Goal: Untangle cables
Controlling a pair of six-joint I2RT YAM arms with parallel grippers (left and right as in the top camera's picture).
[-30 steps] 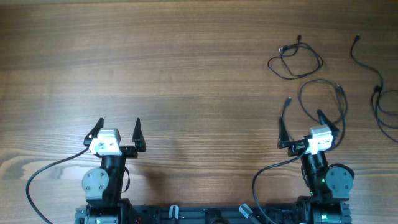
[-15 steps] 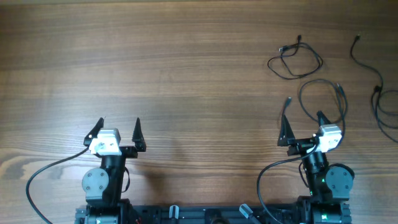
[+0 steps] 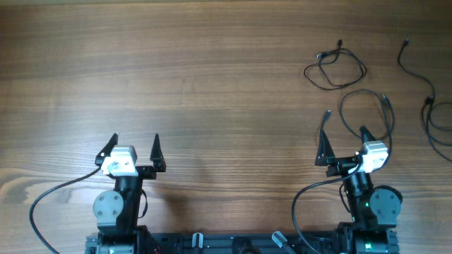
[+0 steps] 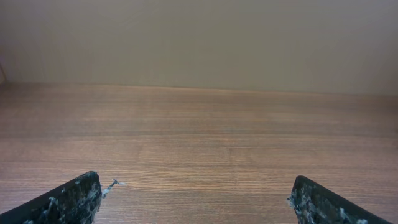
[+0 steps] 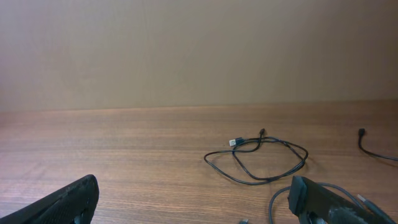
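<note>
Several cables (image 3: 328, 62): loose loops by the table's (image 3: 212, 70) far right corner.
Left gripper (image 3: 134, 140): fingers spread, empty.
Right gripper (image 3: 344, 134): fingers spread, empty, beside one loop.

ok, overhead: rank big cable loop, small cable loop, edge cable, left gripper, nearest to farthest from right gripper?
1. big cable loop, just ahead of the right gripper
2. small cable loop, farther up the table
3. edge cable, right edge
4. left gripper, far left
</note>
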